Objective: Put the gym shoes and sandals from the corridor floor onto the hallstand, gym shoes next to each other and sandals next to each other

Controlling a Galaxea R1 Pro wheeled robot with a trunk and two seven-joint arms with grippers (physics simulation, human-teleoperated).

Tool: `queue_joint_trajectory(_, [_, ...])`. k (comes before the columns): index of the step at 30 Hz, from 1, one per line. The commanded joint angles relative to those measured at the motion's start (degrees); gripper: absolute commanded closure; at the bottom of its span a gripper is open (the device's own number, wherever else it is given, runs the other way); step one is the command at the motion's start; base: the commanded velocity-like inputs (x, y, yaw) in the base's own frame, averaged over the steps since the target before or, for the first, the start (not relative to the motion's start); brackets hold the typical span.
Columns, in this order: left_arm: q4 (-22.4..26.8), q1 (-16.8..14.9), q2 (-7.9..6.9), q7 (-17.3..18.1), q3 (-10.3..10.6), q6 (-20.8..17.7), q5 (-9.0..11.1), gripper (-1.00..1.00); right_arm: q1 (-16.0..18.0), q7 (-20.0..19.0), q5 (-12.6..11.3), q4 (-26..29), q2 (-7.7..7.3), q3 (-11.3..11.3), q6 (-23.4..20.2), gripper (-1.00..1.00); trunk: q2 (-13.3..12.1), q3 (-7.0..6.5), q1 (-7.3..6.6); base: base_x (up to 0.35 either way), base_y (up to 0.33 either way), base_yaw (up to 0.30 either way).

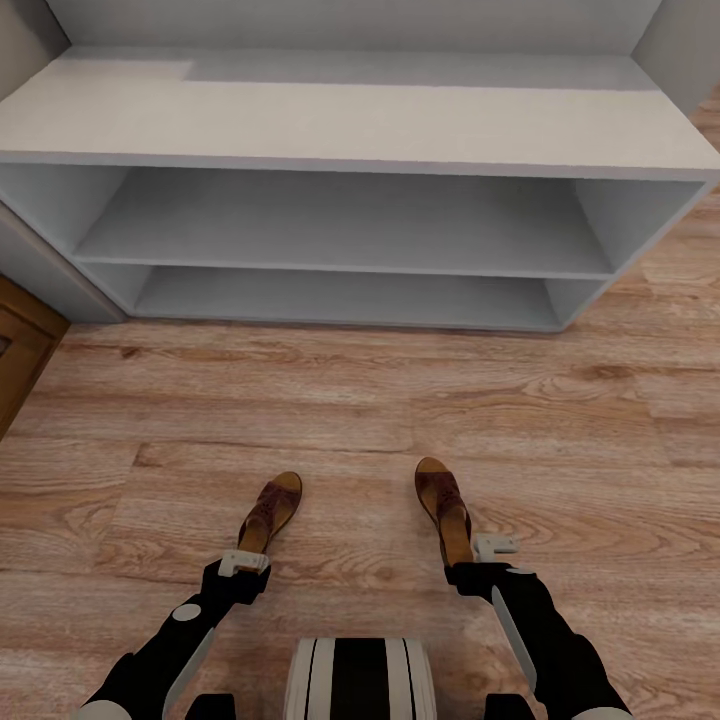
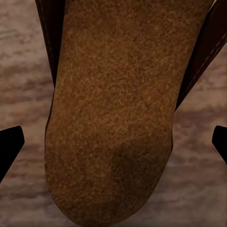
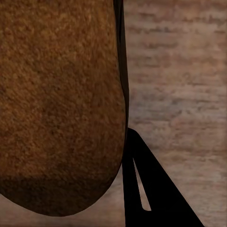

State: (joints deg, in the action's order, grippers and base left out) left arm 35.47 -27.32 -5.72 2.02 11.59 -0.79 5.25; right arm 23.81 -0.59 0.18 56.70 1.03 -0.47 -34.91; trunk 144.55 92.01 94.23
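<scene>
Down at the near edge of the head view, the left gripper (image 1: 243,562) is sitting over the heel of the left sandal (image 1: 271,512), and the right gripper (image 1: 487,556) is sitting at the heel of the right sandal (image 1: 444,505). In the left wrist view the two dark fingertips (image 2: 10,144) are showing far apart at the frame's edges, spread wide on either side of the sandal's (image 2: 113,123) heel and not touching it. In the right wrist view one dark finger (image 3: 146,189) is lying just beside the rim of the other sandal (image 3: 59,104); its partner is cut off, so I cannot tell whether that gripper is spread or pressed together.

Both sandals are resting on the corridor floor (image 1: 360,410), well apart, toes pointing toward the hallstand (image 1: 340,120). Their heels are partly hidden by the grippers. Each is showing dark brown straps over the forefoot and a grainy tan insole, with a darker leather border visible up close.

Beyond them the pale grey hallstand is standing with its wide top and two open shelf levels; its upper part is cut off. A brown wooden panel (image 1: 22,345) is edging in at the left.
</scene>
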Motion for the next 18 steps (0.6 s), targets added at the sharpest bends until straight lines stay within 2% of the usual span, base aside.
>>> queue_joint_trajectory(1, [0.04,-0.02,-0.07,0.0,0.27,-0.08,0.55,-1.0,0.01,0.04,-0.18,0.08,0.02,-0.04,-0.34,1.0,0.01,0.03,-0.01,0.0,0.0,0.0])
queue_joint_trajectory(10, [0.04,-0.02,-0.04,0.0,0.27,-0.08,0.55,-1.0,0.01,0.04,-0.18,0.08,0.02,-0.02,-0.34,1.0,0.01,0.07,-0.01,0.0,0.0,0.0])
queue_joint_trajectory(13, [0.04,-0.02,-0.06,0.0,0.27,-0.08,0.55,-1.0,0.01,0.05,-0.18,0.08,0.02,-0.01,-0.34,1.0,0.05,0.89,0.07,0.0,0.0,0.0])
queue_joint_trajectory(18, [0.04,-0.02,-0.07,0.0,0.27,-0.08,0.55,-1.0,0.01,0.06,-0.18,0.08,0.02,-0.03,-0.34,1.0,0.05,1.14,0.07,0.0,0.0,0.0])
